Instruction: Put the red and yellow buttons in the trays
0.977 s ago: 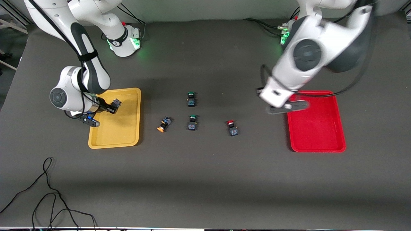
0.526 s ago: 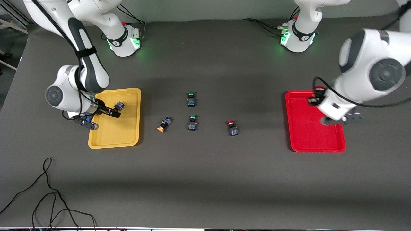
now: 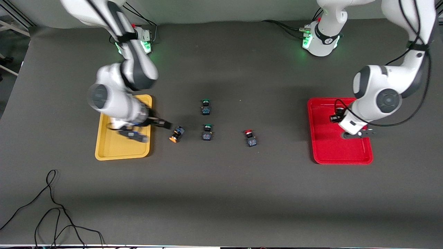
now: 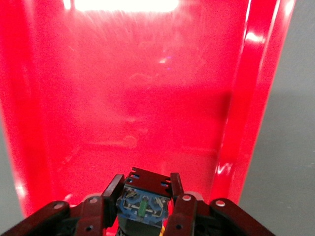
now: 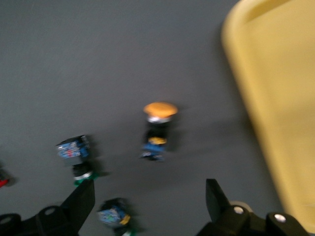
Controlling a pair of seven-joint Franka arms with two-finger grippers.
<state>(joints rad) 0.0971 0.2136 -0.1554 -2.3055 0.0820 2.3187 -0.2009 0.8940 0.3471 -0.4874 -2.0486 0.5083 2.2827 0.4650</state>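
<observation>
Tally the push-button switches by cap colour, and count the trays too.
Green-capped buttons: 2
Orange-capped button in view: 1
Button in the yellow tray, hidden by the right arm: 1
Red-capped button: 1
Button with cap hidden, held by the left gripper over the red tray: 1
Trays: 2, the red tray and the yellow tray
Total: 8
The right gripper holds nothing.

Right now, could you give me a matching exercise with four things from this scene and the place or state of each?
Things:
1. left claw
2. right claw
3. orange-capped button
4. free red-capped button

Places or states:
A. lies on the table near the yellow tray
B. shut on a button, over the red tray
C. lies on the table between the green-capped buttons and the red tray
D. open, holding nothing

Pairs: 1-B, 2-D, 3-A, 4-C
</observation>
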